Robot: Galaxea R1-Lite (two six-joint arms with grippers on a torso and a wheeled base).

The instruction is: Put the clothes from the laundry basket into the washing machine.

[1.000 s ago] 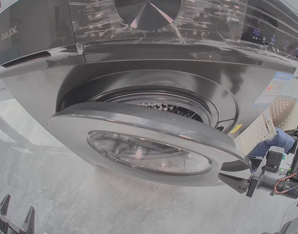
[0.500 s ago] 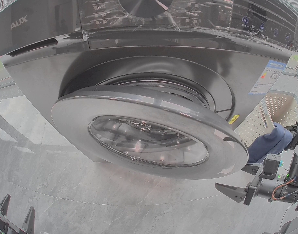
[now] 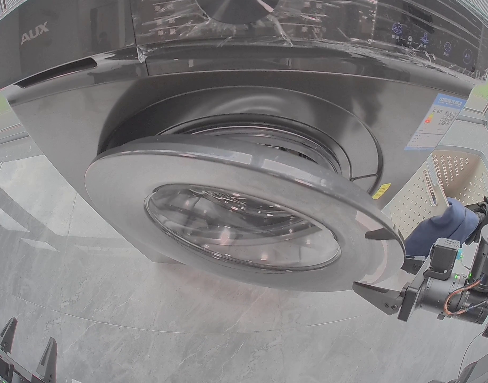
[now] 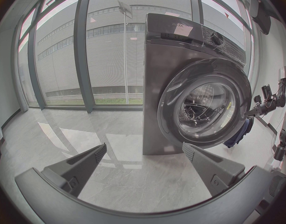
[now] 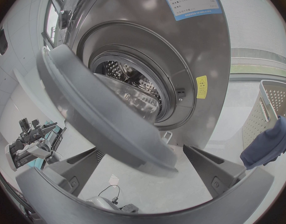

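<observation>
The grey washing machine (image 3: 68, 123) has its round door (image 3: 122, 187) standing partly ajar, with the drum (image 5: 127, 75) showing behind it. My right gripper (image 3: 379, 267) is open at the door's free edge, and in the right wrist view the door rim (image 5: 87, 109) lies between its fingers (image 5: 211, 168). A blue garment (image 3: 440, 230) hangs over the rim of the cream laundry basket (image 3: 462, 174) just right of the machine. My left gripper (image 3: 30, 332) is open and holds nothing, low over the floor far to the left (image 4: 143, 146).
Glossy grey floor tiles (image 3: 148, 320) spread in front of the machine. Large windows (image 4: 102, 63) stand behind and beside it. A yellow sticker (image 5: 201, 86) and the latch (image 5: 180, 93) sit on the machine front beside the door opening.
The head view has shifted. The door now stands closer to the opening. My right gripper dropped away from the door edge, then rose back to it.
</observation>
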